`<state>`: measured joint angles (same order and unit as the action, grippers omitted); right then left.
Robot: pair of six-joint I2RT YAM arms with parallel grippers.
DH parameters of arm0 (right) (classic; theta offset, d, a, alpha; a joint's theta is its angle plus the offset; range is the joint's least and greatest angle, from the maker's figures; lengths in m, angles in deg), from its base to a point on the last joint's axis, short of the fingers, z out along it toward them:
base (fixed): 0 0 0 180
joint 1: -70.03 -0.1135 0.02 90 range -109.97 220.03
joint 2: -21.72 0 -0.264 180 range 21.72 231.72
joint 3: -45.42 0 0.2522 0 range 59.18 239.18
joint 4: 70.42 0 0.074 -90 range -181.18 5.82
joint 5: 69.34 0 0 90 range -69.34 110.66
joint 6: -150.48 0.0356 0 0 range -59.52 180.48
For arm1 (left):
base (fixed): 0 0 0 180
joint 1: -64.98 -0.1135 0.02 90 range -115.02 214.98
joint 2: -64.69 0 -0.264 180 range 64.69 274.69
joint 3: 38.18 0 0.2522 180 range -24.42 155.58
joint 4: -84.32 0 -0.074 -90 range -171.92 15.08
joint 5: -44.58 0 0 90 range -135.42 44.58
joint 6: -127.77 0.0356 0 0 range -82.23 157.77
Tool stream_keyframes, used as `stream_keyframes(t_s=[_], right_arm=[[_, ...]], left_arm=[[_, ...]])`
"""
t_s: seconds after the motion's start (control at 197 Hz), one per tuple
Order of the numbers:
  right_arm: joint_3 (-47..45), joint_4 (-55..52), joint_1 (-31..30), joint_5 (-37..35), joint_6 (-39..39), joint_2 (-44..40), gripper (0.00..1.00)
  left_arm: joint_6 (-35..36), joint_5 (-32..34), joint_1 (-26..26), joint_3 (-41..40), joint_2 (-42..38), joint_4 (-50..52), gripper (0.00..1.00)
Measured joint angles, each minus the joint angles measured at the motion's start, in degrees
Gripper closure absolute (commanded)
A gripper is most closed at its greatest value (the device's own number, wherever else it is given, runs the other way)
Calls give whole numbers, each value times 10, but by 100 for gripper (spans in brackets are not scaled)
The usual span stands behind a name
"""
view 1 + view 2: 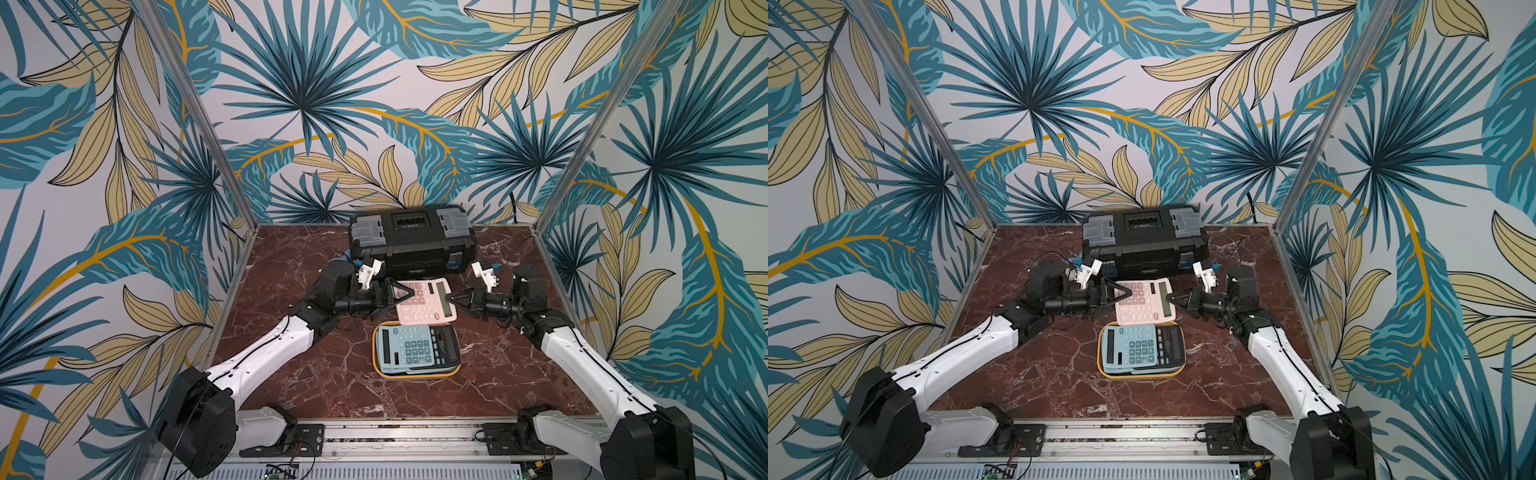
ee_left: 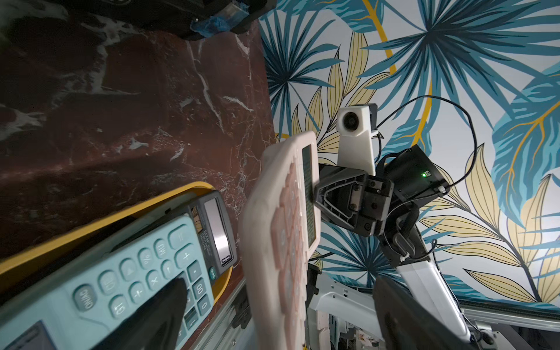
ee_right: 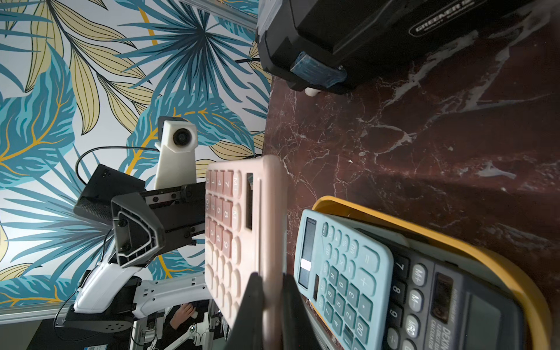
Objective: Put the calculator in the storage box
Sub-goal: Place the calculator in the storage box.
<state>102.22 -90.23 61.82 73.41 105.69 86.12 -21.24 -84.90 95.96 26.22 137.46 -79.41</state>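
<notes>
The right claw (image 1: 449, 300) pinched the flat pink plastic calculator (image 1: 422, 307) aloft just behind the shallow yellow-orange plastic storage box (image 1: 415, 375); the left claw (image 1: 405, 296) gaped wide. Mid-carry, it seemingly needed lowering inside.

Both top views: you're looking from high above the near edge, down and toward the back wall (image 1: 374, 124) (image 1: 1100, 124), with the whole tabletop (image 1: 332, 395) (image 1: 1059, 386) in frame and near-identical framing.

Left wrist view: close and low, facing across at the right arm (image 2: 424, 285).

Right wrist view: close, facing back at the left arm (image 3: 100, 288).

The wrist views share the pink calculator (image 2: 272, 242) (image 3: 242, 227) and the storage box (image 2: 91, 225) (image 3: 454, 242), seen from opposite sides.
</notes>
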Motion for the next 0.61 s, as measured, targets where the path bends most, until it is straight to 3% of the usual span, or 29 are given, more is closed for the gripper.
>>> stream_keyframes(t_s=[0.28, 0.61], right_arm=[[-24, -41, 20, 0, -22, -23, 100], [-67, -95, 25, 0, -54, -36, 100]], left_arm=[[55, 57, 0, 15, -38, 85, 0], [67, 67, 0, 16, -43, 104, 0]])
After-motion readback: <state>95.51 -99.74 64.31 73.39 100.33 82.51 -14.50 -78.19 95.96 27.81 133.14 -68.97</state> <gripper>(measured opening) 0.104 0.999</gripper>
